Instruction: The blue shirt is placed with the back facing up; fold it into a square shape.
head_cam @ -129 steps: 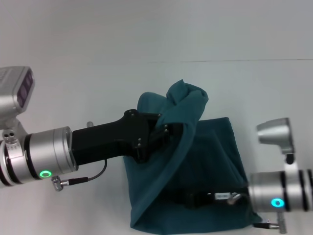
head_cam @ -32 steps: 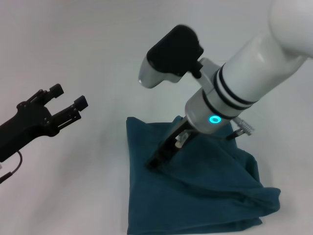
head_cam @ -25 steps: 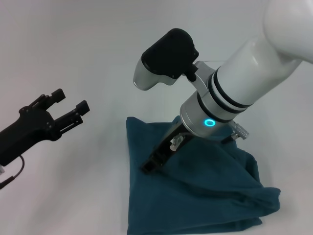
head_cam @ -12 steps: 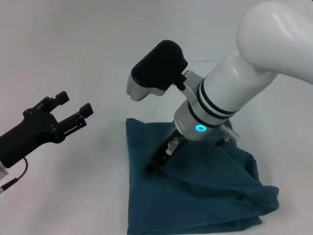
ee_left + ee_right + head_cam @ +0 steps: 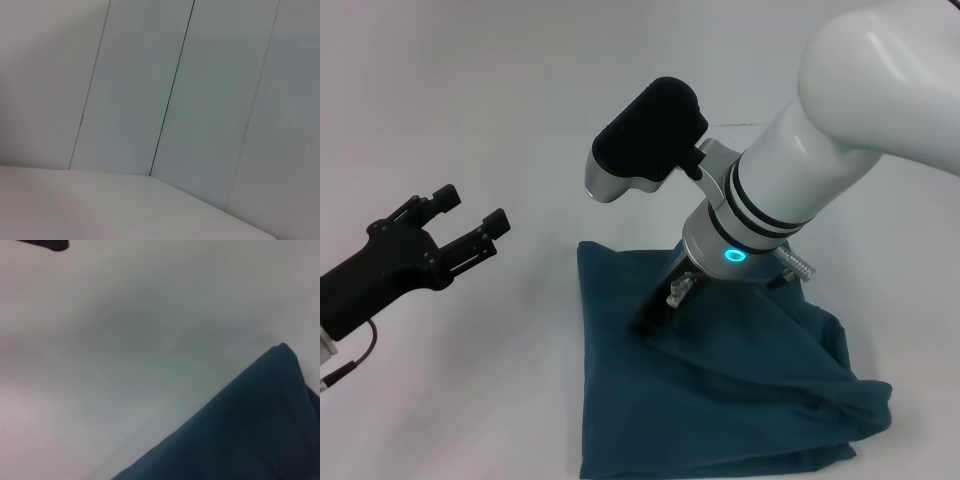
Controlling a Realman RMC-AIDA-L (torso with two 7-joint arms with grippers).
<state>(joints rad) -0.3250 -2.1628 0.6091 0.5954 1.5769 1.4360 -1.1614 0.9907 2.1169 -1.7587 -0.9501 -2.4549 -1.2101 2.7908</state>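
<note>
Head view: the blue shirt (image 5: 720, 390) lies bunched into a rough, folded heap on the white counter (image 5: 470, 400), toward the near right, with a thick rumpled fold along its right edge. The right claw (image 5: 655, 318) reaches down onto the shirt's upper left part, its tip against the cloth; whether its fingers are spread or closed cannot be told. The left claw (image 5: 470, 222) hangs above bare counter, well apart from the shirt on the left, fingers spread wide and holding nothing
</note>
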